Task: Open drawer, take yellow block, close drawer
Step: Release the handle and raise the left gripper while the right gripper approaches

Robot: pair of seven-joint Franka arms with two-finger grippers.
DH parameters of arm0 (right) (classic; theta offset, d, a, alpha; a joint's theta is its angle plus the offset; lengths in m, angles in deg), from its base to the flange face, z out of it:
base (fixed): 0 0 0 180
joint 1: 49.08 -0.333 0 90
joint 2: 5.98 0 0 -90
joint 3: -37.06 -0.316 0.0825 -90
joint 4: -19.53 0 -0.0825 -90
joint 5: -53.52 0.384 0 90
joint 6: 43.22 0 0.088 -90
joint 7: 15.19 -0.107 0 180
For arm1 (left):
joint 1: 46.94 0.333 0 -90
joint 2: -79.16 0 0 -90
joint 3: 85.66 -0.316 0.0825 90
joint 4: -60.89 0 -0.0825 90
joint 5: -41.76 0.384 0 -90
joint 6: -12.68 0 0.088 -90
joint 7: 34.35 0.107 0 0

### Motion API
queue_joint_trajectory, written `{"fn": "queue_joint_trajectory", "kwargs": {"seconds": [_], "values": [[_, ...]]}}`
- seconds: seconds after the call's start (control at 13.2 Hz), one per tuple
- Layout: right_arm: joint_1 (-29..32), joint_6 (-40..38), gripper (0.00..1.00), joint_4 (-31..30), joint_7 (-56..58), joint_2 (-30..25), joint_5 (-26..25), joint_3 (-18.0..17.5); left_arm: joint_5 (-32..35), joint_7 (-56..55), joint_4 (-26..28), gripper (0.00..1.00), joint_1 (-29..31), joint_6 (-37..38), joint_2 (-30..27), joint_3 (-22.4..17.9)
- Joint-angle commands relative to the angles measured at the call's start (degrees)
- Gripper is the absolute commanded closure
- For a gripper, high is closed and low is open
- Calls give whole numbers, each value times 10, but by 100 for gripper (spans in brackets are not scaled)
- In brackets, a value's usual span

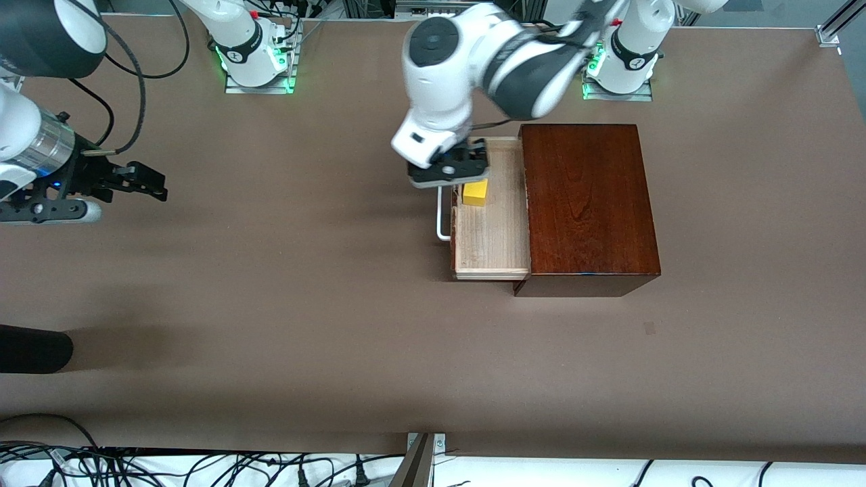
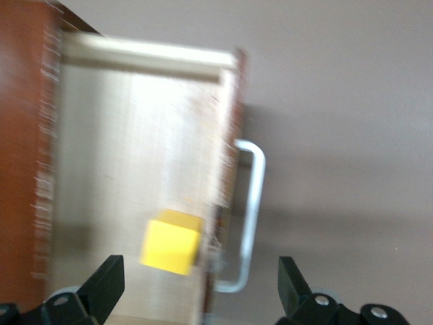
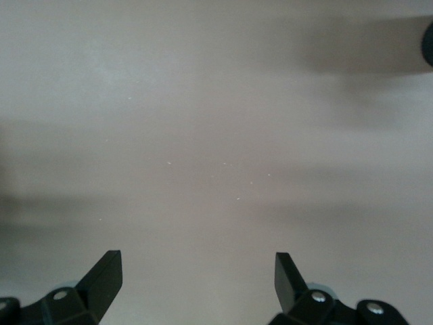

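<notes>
The dark reddish-brown box [image 1: 588,203] stands toward the left arm's end of the table. Its drawer [image 1: 494,237] is pulled out, showing the pale wood floor and the white loop handle [image 1: 441,223]. The yellow block [image 1: 475,192] lies in the drawer, close to the front panel. My left gripper [image 1: 454,177] is open and empty, over the drawer's front edge next to the block. In the left wrist view the block [image 2: 171,242] and handle [image 2: 250,217] lie between the open fingers of the gripper [image 2: 199,284]. My right gripper [image 1: 154,184] waits, open and empty, over bare table [image 3: 197,281].
A dark rounded object [image 1: 34,348] pokes in at the table edge at the right arm's end, nearer the front camera. Cables and a metal bracket [image 1: 419,460] lie along the near edge. The arm bases [image 1: 257,61] stand along the table's farthest edge.
</notes>
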Motion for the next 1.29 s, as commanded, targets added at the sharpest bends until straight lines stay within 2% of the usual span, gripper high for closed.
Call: {"fn": "queue_joint_trajectory", "kwargs": {"seconds": [0.0,0.23,0.53,0.76,1.06,1.22], "values": [[-5,-15,0,8,3,-2,9,-28,-22,99,69,0,78,24,-86,21],[-18,-15,0,8,1,-2,50,-43,-37,201,98,0,154,74,-149,23],[-85,-7,0,9,-4,1,51,-43,-37,366,148,0,249,83,-216,16],[-143,17,0,9,-6,12,51,-43,-39,473,149,0,261,91,-228,-46],[-224,50,0,30,-9,48,51,-43,-40,551,161,0,261,91,-248,-111],[-253,51,0,58,-25,69,51,-43,-40,571,153,0,272,92,-244,-121]]}}
